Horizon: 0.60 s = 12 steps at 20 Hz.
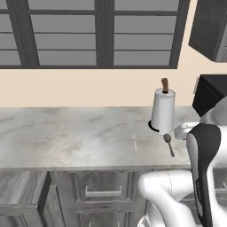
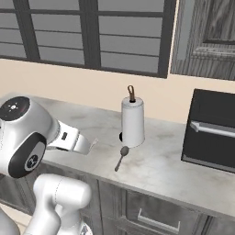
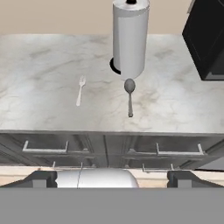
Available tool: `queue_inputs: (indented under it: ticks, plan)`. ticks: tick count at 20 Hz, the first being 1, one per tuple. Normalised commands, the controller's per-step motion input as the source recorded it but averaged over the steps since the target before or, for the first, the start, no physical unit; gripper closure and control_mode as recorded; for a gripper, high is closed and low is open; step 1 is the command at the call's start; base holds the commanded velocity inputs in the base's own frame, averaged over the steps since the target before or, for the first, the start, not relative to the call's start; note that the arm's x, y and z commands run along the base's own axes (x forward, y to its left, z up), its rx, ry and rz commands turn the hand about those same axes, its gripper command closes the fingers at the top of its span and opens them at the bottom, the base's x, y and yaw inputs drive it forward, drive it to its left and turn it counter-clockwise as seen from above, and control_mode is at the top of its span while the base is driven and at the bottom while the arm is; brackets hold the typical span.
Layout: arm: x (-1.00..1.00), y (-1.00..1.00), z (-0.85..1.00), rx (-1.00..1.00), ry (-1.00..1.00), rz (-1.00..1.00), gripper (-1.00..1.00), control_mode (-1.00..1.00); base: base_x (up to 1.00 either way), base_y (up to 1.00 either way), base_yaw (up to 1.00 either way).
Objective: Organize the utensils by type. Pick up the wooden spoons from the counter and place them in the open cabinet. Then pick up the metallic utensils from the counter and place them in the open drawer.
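Hand view, pale silver fork (image 3: pixel 80 91), dark grey round-headed spoon (image 3: pixel 130 96) (both slim), marbled counter (image 3: pixel 39 87), hand (image 3: pixel 109 178) released.

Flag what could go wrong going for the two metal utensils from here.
1. The spoon lies with its head just in front of the paper towel roll; a wide-open tool coming down could knock the roll.
2. The fork is thin, pale and flat on the counter, so it may slip from the grip.

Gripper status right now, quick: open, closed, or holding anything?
Gripper: open, jaws wide apart, holding nothing; it sits back from the counter, with the fork and spoon ahead of it.
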Motion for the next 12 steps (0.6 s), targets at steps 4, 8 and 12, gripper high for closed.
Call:
queue_inputs:
  ticks: [4,8,12]
  plan:
    - [0.31,-0.34,-0.11,0.00,0.16,-0.03,-1.00,-1.00,0.00,0.00,0.00]
    - [0.27,-0.43,-0.16,-0.03,0.11,0.00,-1.00,-1.00,0.00,0.00,0.00]
    - [0.33,-0.19,-0.48,-0.08,0.04,0.00,-1.00,-1.00,0.00,0.00,0.00]
